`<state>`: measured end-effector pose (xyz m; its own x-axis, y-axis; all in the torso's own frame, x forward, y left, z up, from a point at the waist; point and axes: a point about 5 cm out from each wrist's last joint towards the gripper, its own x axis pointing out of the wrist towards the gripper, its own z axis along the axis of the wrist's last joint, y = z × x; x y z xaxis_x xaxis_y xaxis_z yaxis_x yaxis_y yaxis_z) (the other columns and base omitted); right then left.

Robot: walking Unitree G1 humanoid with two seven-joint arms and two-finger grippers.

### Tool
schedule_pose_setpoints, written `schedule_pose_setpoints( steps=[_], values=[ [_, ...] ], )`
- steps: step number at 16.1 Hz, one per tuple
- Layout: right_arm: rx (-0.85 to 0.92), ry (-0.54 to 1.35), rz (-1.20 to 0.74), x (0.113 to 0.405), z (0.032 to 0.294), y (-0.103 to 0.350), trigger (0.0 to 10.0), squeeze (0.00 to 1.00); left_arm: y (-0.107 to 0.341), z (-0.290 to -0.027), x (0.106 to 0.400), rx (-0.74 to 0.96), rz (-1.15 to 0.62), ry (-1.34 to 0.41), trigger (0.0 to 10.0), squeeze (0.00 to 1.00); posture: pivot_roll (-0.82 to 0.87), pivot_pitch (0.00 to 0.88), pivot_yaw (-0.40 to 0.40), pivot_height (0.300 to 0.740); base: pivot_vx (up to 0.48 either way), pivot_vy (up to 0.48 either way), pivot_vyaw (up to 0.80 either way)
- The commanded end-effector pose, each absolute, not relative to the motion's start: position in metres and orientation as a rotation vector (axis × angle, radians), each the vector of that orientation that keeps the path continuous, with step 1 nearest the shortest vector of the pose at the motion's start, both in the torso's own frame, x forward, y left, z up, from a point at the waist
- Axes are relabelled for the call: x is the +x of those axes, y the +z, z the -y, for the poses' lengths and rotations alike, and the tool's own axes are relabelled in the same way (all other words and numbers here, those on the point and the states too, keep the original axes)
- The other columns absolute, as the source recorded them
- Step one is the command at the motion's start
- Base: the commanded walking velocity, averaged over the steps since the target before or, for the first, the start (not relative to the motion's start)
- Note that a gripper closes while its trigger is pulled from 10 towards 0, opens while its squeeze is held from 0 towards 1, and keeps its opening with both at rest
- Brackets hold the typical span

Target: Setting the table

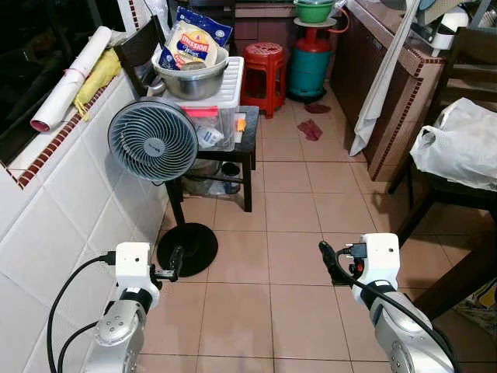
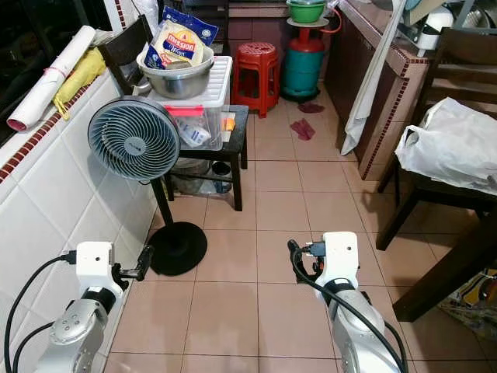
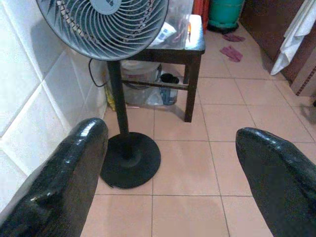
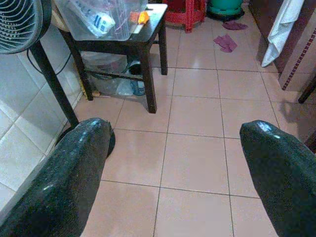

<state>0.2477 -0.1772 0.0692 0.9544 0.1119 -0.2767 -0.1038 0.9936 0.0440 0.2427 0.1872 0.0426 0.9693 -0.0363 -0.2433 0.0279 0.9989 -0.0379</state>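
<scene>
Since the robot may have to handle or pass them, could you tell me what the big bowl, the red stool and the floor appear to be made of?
Bowl: probably stainless steel, grey with a dull sheen. Red stool: likely moulded plastic, uniform glossy colour. Floor: glazed ceramic tile by the look, pinkish squares with grout lines and soft reflections.

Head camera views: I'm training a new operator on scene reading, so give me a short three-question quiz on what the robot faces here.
1. True or false: the grey pedestal fan stands by the white tiled wall on the robot's left.
2. What sits on the clear plastic storage box on the dark wooden side table? A) a kettle B) a metal bowl holding a snack bag C) a stack of plates
3. Are the jaws of the left gripper and the right gripper open or shut?

Key
1. True.
2. B, the round metal bowl.
3. Open, both empty above the tan tiled floor.
</scene>
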Motion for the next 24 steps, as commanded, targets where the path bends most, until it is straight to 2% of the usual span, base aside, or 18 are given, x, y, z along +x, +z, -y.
schedule_pose_setpoints(
  steps=[1,11,16,24],
  values=[
    [0.033,0.105,-0.295,0.248,0.178,0.069,10.0,0.00,0.046,-0.186,0.244,-0.029,-0.239,-0.039,10.0,0.00,-0.10,0.000,0.031,0.740,0.000,0.000,-0.76],
    [0.041,0.112,-0.314,0.247,0.177,0.067,10.0,0.00,0.049,-0.188,0.247,-0.054,-0.233,-0.027,10.0,0.00,-0.10,0.000,0.027,0.740,0.000,0.000,-0.74],
    [0.049,0.113,-0.306,0.247,0.175,0.068,10.0,0.00,0.055,-0.196,0.257,-0.077,-0.218,-0.019,10.0,0.00,-0.10,0.000,0.035,0.740,0.000,0.000,-0.74],
    [0.051,0.092,-0.278,0.251,0.178,0.073,10.0,0.00,0.056,-0.191,0.257,-0.067,-0.195,-0.056,10.0,0.00,-0.11,0.000,0.042,0.740,0.000,0.000,-0.74]
  ],
)
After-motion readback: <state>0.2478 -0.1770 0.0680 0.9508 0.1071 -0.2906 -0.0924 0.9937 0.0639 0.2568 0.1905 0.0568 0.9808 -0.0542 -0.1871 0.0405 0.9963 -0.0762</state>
